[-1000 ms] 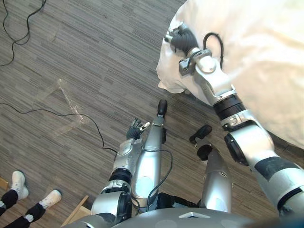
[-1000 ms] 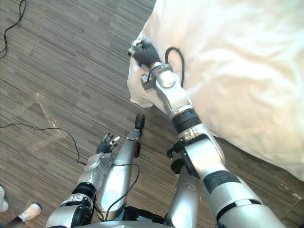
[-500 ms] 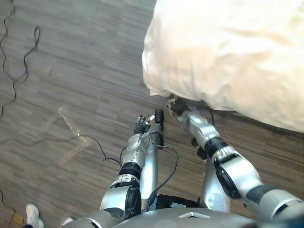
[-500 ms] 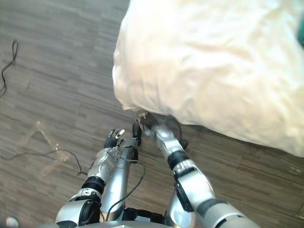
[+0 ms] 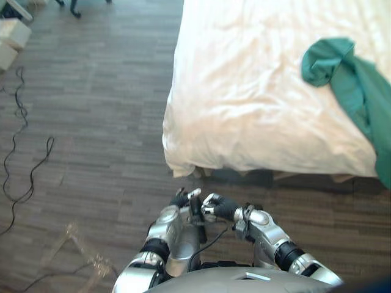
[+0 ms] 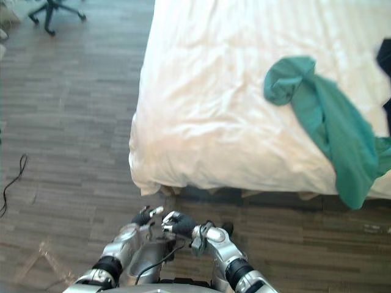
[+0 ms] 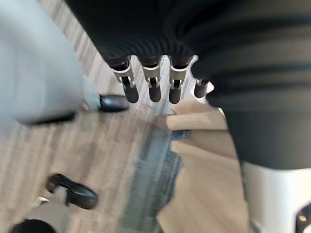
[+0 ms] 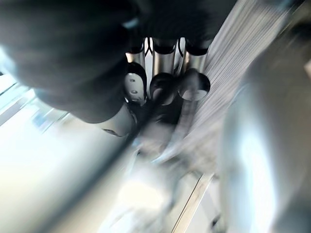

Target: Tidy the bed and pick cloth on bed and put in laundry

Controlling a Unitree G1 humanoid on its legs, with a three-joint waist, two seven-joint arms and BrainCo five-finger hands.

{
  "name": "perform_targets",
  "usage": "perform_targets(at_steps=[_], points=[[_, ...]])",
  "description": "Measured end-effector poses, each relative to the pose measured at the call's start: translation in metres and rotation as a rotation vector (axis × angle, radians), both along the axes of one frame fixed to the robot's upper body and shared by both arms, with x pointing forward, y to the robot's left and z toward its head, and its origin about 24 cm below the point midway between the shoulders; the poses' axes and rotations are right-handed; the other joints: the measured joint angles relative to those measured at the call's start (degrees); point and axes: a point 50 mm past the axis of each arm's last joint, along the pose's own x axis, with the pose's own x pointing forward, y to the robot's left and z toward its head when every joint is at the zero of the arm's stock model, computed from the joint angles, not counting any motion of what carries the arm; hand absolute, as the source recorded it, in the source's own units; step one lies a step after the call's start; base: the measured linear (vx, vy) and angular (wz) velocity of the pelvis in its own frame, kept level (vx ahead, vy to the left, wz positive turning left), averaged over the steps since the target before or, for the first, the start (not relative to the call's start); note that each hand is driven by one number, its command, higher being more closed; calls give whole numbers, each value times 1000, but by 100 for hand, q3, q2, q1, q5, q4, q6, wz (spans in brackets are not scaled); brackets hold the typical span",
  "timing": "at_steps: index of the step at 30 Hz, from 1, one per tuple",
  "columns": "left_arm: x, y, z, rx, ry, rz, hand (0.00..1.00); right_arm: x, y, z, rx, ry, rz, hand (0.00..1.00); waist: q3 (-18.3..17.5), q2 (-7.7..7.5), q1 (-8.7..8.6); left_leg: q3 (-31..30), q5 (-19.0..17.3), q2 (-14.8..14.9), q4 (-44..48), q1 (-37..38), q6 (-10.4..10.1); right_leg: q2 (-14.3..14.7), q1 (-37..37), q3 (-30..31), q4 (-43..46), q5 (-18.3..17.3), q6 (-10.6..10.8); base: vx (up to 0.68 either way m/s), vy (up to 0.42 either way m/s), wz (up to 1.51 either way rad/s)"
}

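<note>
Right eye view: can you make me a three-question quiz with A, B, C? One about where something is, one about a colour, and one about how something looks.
1. Where is the green cloth?
A in a basket
B on the bed, towards the robot's right
C on a table

2. What colour is the bed?
A white
B blue
C red

3. How does the green cloth lie?
A folded in a neat square
B crumpled, with one end hanging over the bed's near edge
C rolled in a tight ball

Answers:
1 B, it lies on the right part of the bed.
2 A, the bed is white all over.
3 B, it is bunched at its far end and droops past the near edge.
</note>
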Motion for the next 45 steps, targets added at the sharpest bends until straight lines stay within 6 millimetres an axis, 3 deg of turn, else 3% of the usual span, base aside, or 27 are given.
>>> perform_targets(at_steps=[6, 8, 11, 14, 16, 17, 19, 21, 22, 24, 27, 31, 35, 40, 45], points=[[-39, 20, -14, 44, 69, -6, 0, -9, 14, 10, 179, 82, -1, 100, -418, -76, 32, 65, -95, -45, -228, 816, -1, 75, 897, -1, -550, 144, 94, 26, 29, -9], [-62, 25, -20, 27, 111, 26, 0, -5, 15, 16, 209, 88, -32, 100, -595, 15, -36, 149, -88, -97, -373, 1030, 10, 62, 1028, 57, -649, 176, 124, -30, 39, -20], [-66, 23, -21, 1, 115, 15, 0, 7, 20, 30, 235, 67, -60, 100, -648, 162, -103, 153, -77, -122, -397, 1022, 28, 42, 1033, 84, -735, 247, 129, -42, 38, -4], [-67, 17, -22, -49, 107, 14, 0, 29, 33, 57, 240, -2, -65, 100, -611, 413, -104, 220, -110, -112, -392, 791, 4, -39, 687, 150, -604, 227, 111, -101, 25, -14], [-60, 18, -20, -101, 59, 81, 0, 50, 55, 106, 287, -151, -30, 100, -356, 511, -104, 286, -109, -155, -273, 320, -26, -258, -125, 269, 222, -15, 134, -128, 11, -7], [-58, 20, -19, -108, 45, 92, 0, 54, 64, 122, 310, -194, -20, 100, -314, 484, -102, 295, -108, -182, -222, 147, -27, -332, -428, 312, 487, -104, 104, -113, -53, 5], [-39, 24, -12, -132, -31, 118, 0, 65, 86, 184, 390, -367, 0, 100, 81, 371, -46, 333, -13, -251, -189, -383, -143, -520, -1283, 427, 1208, -350, -5, -85, -97, 13], [-26, 22, -6, -158, -83, 117, 0, 70, 89, 211, 411, -451, -10, 100, 309, 351, 83, 335, 129, -244, -181, -649, -162, -557, -1685, 474, 1522, -476, -62, -38, -116, 14], [-16, 24, -2, -165, -119, 111, 0, 77, 88, 227, 419, -504, -45, 100, 405, 304, 172, 328, 318, -205, -122, -998, -151, -578, -2107, 468, 1785, -583, -152, -21, -145, 19], [-3, 26, 4, -160, -162, 119, 0, 85, 84, 242, 420, -542, -102, 100, 517, 214, 199, 310, 477, -185, -3, -1418, -33, -616, -2550, 466, 2056, -632, -251, 28, -148, 28], [22, 25, 17, -163, -248, 139, 0, 102, 73, 265, 389, -613, -222, 100, 851, 193, 196, 283, 473, -100, 368, -1922, -27, -634, -2956, 420, 2331, -666, -308, 45, -115, 19], [46, 16, 32, -160, -343, 162, 0, 118, 59, 286, 365, -669, -367, 100, 1000, 234, 195, 262, 347, 30, 868, -2596, 13, -628, -3434, 371, 2503, -669, -314, 4, -56, 14], [75, -7, 52, -191, -429, 201, 0, 161, 18, 287, 300, -634, -619, 100, 1021, 243, 210, 249, 88, 137, 1443, -3241, 96, -630, -3898, 441, 2613, -681, -376, -49, -1, 6], [95, -34, 69, -232, -460, 210, 0, 169, 7, 300, 304, -722, -614, 100, 1056, 291, 136, 339, -61, 231, 1756, -3549, 185, -591, -4135, 552, 2542, -541, -424, -62, 33, -15], [107, -32, 80, -211, -455, 280, 0, 177, -27, 303, 437, -676, -733, 100, 1088, 239, 60, 355, -206, 472, 2106, -3697, 274, -333, -3993, 557, 2165, -261, -380, -41, 23, -17]])
